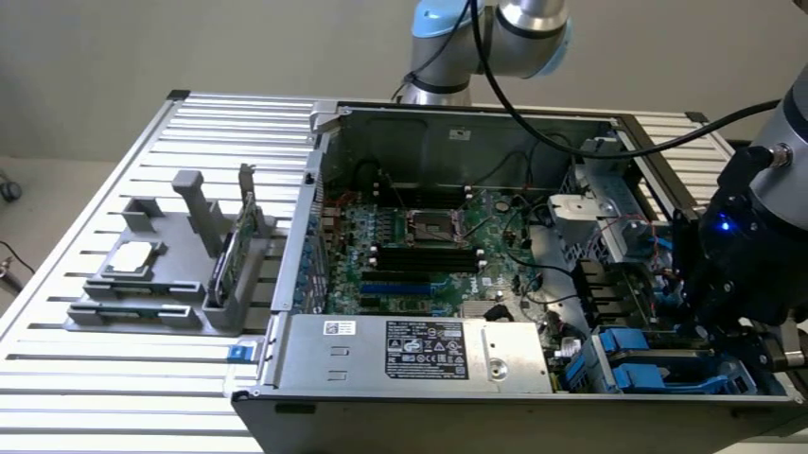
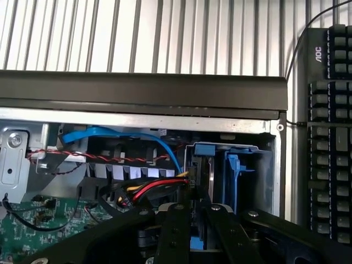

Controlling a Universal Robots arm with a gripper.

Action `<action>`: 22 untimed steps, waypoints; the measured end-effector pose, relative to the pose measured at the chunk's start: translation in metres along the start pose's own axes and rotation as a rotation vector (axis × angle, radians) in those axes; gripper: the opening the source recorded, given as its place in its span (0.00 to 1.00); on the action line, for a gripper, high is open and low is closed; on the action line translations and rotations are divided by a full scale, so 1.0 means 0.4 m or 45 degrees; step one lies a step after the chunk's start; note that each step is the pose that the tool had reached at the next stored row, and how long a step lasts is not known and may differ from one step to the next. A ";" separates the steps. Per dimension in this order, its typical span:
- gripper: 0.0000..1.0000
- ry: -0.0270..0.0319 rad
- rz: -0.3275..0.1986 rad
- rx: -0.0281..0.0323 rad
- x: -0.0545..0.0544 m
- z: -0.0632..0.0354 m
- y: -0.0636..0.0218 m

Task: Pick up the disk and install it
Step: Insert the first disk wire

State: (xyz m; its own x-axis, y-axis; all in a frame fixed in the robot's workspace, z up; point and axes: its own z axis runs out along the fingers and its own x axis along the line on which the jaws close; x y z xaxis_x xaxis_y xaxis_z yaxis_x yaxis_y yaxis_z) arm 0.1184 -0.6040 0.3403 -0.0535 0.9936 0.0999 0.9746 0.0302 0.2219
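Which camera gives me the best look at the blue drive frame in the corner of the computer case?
The wrist view: the blue frame stands directly ahead of the gripper, upright in its bay beside the case wall, with coloured cables running to it. The exterior view shows blue frames in the case's near corner, at that view's right, partly behind the arm.

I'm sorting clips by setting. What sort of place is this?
Probably a robotics lab bench set up for computer assembly. An opened desktop computer case with its motherboard exposed sits on a slatted aluminium table, with a grey parts fixture beside it and a robot arm behind.
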 end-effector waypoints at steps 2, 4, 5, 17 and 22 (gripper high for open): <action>0.17 -0.0016 0.005 -0.0025 -0.002 0.001 0.000; 0.17 -0.0035 0.012 -0.0049 -0.002 0.000 -0.001; 0.17 -0.0042 0.016 -0.0057 -0.003 0.001 -0.001; 0.17 -0.0142 0.056 -0.0175 -0.003 0.002 -0.006; 0.17 -0.0165 0.060 -0.0197 -0.003 0.003 -0.008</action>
State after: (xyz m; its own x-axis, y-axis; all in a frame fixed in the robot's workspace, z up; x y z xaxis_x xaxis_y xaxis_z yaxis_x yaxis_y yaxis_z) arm 0.1155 -0.6051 0.3384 -0.0044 0.9952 0.0981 0.9725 -0.0186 0.2322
